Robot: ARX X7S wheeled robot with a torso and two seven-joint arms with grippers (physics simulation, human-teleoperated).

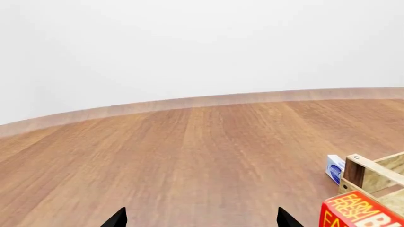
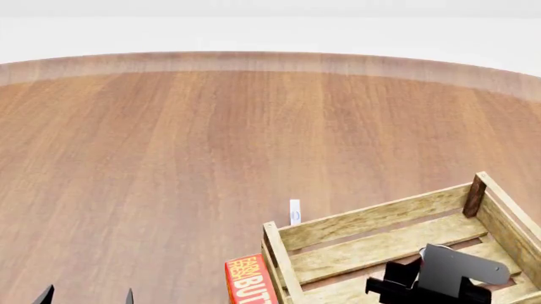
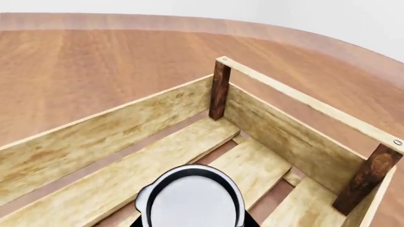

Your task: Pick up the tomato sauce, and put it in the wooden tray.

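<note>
In the right wrist view the plain whitish-silver top of the tomato sauce can (image 3: 192, 201) fills the space between my right gripper's jaws. Its label is hidden. My right gripper (image 3: 192, 223) is shut on the can and holds it above the slatted floor of the wooden tray (image 3: 145, 120), near a corner post. In the head view the right gripper (image 2: 399, 284) hangs inside the wooden tray (image 2: 372, 218), and the arm hides the can. My left gripper (image 1: 202, 220) is open and empty over bare floor, also at the head view's lower left (image 2: 87, 296).
A red-orange butter box (image 2: 249, 282) lies against the tray's left end, also in the left wrist view (image 1: 360, 213). A small white-and-blue box (image 2: 294, 212) stands just beyond the tray's far left corner. Wooden floor stretches to a pale wall.
</note>
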